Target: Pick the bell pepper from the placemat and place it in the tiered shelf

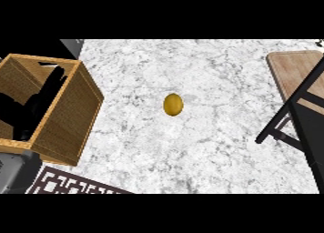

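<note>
Head view, steep down onto a white-grey marble counter (pixel 191 150); left hand is not made out; a black shape is at the view's left edge inside a woven wooden basket (pixel 70 123); a grey forearm (pixel 7 173) enters from the lower left corner; right hand is not seen anywhere.

Bell pepper (pixel 173 104): yellow, oval as seen from above, lying alone on bare marble near the counter's middle; well apart from the basket, well apart from the shelf; it is not on the placemat.

Placemat (pixel 70 184): dark with a pale fretwork pattern, only a corner visible at the lower left, just below the basket and beside the forearm; nothing is seen on the visible part.

Tiered shelf (pixel 306 95): black frame with light wooden boards, at the right edge, partly cut off by the frame; a black diagonal strut runs down toward the counter's middle right; no object is seen on the visible boards.
</note>
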Action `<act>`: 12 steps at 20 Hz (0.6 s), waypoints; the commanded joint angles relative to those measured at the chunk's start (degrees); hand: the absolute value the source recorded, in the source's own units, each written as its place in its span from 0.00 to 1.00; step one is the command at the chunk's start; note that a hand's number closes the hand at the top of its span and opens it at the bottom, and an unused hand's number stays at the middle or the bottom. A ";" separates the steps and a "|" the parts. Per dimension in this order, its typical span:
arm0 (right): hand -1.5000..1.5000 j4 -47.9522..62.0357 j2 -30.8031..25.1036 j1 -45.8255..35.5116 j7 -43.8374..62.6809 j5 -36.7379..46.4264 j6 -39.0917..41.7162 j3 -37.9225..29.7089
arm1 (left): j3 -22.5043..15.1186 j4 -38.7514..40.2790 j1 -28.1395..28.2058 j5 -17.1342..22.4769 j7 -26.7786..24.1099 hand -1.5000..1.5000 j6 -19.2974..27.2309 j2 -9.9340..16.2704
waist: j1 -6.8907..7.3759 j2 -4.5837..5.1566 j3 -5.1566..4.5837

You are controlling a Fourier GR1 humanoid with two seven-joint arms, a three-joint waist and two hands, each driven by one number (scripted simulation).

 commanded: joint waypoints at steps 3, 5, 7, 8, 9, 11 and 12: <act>0.00 2.30 -4.89 -6.68 5.10 2.77 -6.20 -8.21 | 0.05 -1.10 0.25 -0.06 0.00 0.50 -0.35 0.25 | 0.52 -2.11 -3.13; 0.00 2.43 -5.01 -6.43 5.49 2.21 -5.55 -8.03 | 0.20 -0.02 -0.93 -0.38 -0.70 0.50 -0.36 -0.11 | 0.17 -1.54 -3.23; 0.00 2.11 -5.44 -5.95 6.10 -4.86 -3.89 -9.08 | 0.20 -1.06 0.69 0.21 0.06 0.50 -0.36 -0.18 | 0.55 -1.87 -3.21; 0.00 1.76 -5.38 -5.71 5.90 -7.35 -5.40 -9.40 | 1.27 -0.89 1.99 0.22 -1.30 0.50 -1.47 1.38 | 0.60 -2.05 -3.18; 0.00 1.64 -5.46 -5.64 6.48 -9.99 -5.77 -9.80 | 0.73 -0.20 -0.33 -0.30 0.19 0.50 0.04 0.30 | -0.80 -1.92 -3.15; 0.00 2.61 -7.58 -5.97 5.69 -14.54 -4.33 -10.96 | 1.01 0.36 -0.35 -0.52 0.29 0.50 0.26 0.56 | -1.52 -2.06 -3.22; 0.00 4.29 -8.78 -6.32 4.90 -14.85 -4.05 -11.41 | 1.47 0.23 1.02 0.24 -1.25 0.50 -0.49 0.16 | -0.70 -2.02 -3.31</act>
